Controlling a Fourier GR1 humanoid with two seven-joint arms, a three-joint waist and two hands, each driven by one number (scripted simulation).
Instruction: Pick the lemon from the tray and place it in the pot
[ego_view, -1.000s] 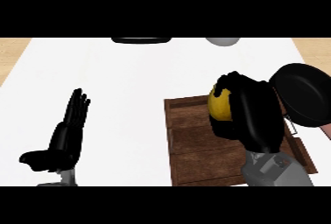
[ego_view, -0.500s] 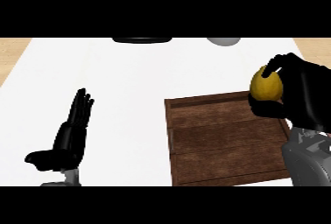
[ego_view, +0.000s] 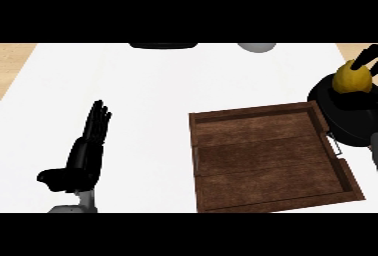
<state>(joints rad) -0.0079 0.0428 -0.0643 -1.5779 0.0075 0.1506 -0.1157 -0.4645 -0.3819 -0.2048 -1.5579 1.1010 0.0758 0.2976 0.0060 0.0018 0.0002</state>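
Observation:
The yellow lemon (ego_view: 352, 80) sits at the far right, over the black pot (ego_view: 345, 117) that stands just right of the wooden tray (ego_view: 194, 150). My right hand (ego_view: 367, 56) is mostly beyond the right edge. Only its fingers show, curled round the lemon. A sliver of grey forearm (ego_view: 373, 156) shows below the pot. The tray holds nothing. My left hand (ego_view: 83, 152) rests open at the lower left, fingers pointing up, far from the tray.
A dark flat object (ego_view: 163, 45) and a grey round object (ego_view: 257, 47) lie at the counter's far edge. The white counter (ego_view: 148, 85) spreads left of the tray; its left edge (ego_view: 16, 70) borders wooden floor.
My right hand carried the lemon up off the tray and to the right, over the pot. Its fingers still grip the lemon. The left hand has drifted slightly to the right.

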